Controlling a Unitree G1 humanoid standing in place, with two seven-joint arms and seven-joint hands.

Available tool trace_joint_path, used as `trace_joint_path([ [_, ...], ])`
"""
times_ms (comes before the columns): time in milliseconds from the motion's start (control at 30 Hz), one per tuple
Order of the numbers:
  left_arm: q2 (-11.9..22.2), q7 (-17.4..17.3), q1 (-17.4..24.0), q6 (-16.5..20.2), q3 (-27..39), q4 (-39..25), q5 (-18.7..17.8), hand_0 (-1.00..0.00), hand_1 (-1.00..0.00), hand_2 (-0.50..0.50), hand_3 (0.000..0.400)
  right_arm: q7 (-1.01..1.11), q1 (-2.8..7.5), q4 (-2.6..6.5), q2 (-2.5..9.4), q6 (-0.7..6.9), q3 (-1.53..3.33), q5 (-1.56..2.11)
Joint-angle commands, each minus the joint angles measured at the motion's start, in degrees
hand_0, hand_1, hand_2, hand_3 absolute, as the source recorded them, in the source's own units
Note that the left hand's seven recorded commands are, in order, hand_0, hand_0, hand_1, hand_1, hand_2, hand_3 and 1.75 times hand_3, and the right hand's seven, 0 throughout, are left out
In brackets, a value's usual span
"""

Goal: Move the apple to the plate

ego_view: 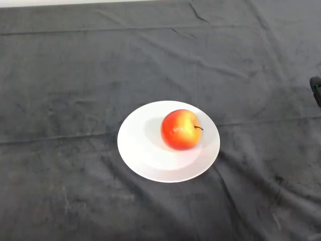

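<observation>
A red and yellow apple (181, 129) sits on a round white plate (145, 150), slightly right of the plate's middle, its short stem pointing right. The plate rests near the middle of a counter (60, 75) draped in a wrinkled dark cloth.

Staged test bench, likely lab — dark cloth (75, 75) covering table, 1 white plate (145, 155) as prop.
</observation>
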Motion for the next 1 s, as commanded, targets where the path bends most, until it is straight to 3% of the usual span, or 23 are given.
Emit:
trace_joint_path([
  [33, 5.2, 1.3, 0.0, -1.6, 2.5, 3.2, -0.1, 0.0, 0.0, 0.0, 0.0, -0.14, -1.06, -1.67, -1.55, -0.64, -0.55, 1.67],
  [400, 4.9, 3.3, -2.0, -1.4, 2.8, 5.1, 0.8, 0.0, 0.0, 0.0, 0.0, -0.06, -1.13, -1.46, -1.62, -0.68, -0.6, 1.67],
  [1000, 4.6, 1.9, -2.8, -1.9, 2.8, 6.2, 1.3, 0.0, 0.0, 0.0, 0.0, 0.03, -1.2, -1.28, -1.68, -0.73, -0.65, 1.65],
])
